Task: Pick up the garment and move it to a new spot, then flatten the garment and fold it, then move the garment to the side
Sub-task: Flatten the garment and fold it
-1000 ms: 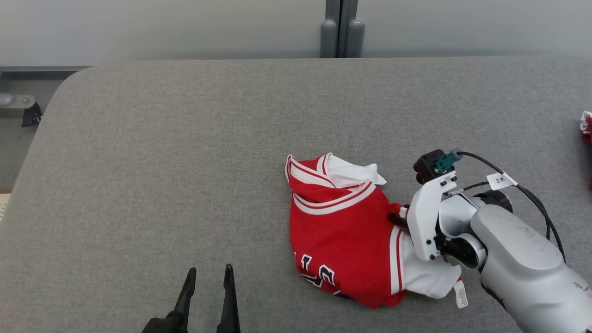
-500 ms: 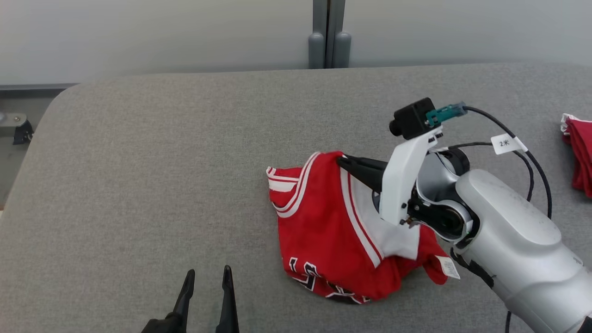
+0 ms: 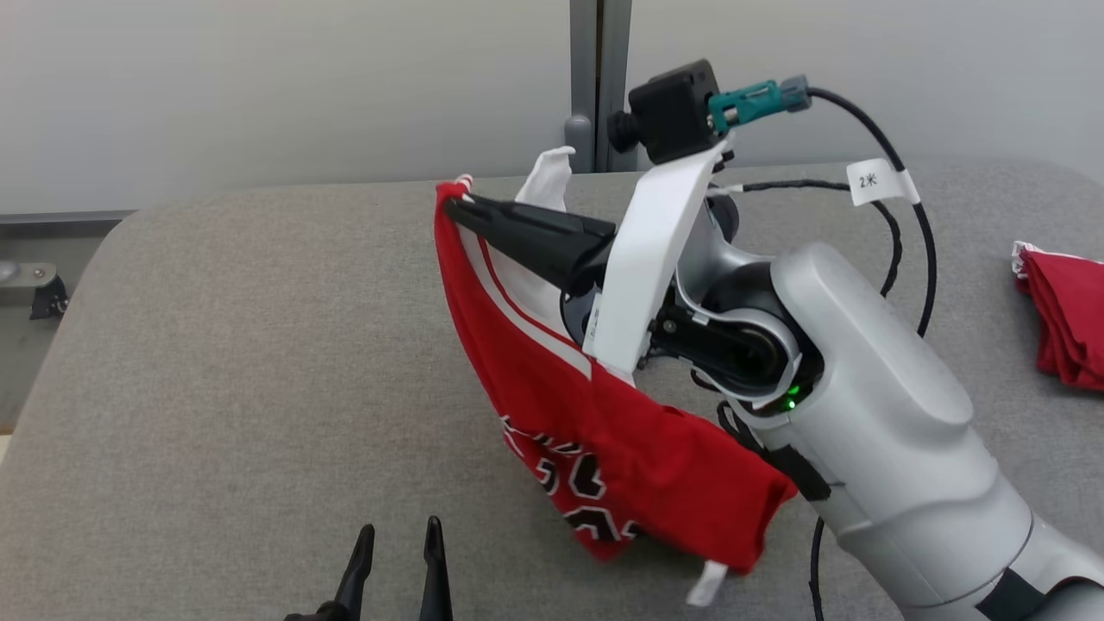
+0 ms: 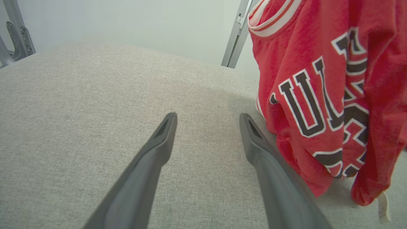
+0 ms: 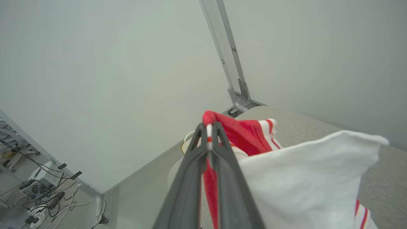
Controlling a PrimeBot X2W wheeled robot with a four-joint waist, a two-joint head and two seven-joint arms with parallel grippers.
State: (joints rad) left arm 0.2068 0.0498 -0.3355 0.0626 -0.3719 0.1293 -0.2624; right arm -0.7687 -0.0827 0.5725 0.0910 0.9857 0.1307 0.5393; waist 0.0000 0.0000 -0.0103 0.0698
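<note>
A grey fabric-covered table (image 3: pixel 259 345) is stretching across the room, its rounded corner curving away at the far left. A pale, bare wall (image 3: pixel 259 86) is rising just behind it, with soft, even light falling across both. A grey metal post (image 3: pixel 582 69) is standing upright against the wall at the table's far edge, its foot bracket (image 5: pixel 241 97) sitting beside the tabletop. Past the table's left edge, a metal fitting (image 3: pixel 21 274) is showing. Down on the pale floor (image 5: pixel 140 197), cables (image 5: pixel 54 203) are trailing around a small fan unit (image 5: pixel 39 187).
</note>
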